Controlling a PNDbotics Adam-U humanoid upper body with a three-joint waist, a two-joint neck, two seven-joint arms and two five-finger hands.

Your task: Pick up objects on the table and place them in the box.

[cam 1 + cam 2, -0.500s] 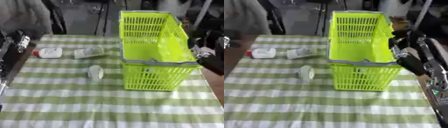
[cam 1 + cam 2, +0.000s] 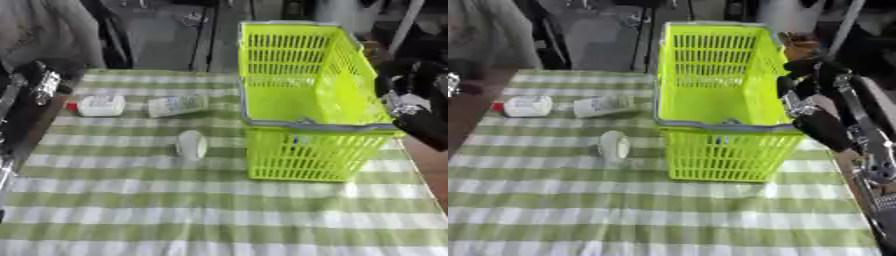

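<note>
At the far left edge our left hand (image 2: pixel 35 82) shows beside the desk (image 2: pixel 219 215), and we cannot tell how its fingers are set. On the green-and-white checked cloth lies a white bottle with a red cap (image 2: pixel 98 105), on its side. Just to its right lies a clear bottle (image 2: pixel 178 105), also on its side. Nearer to us, apart from both, a small white cup (image 2: pixel 192 145) lies tipped over. Right of these stands the lime-green basket (image 2: pixel 308 95), upright with its handles folded down. Our right hand (image 2: pixel 815 82) hangs beside the basket's right wall, fingers curled, holding nothing we can see.
</note>
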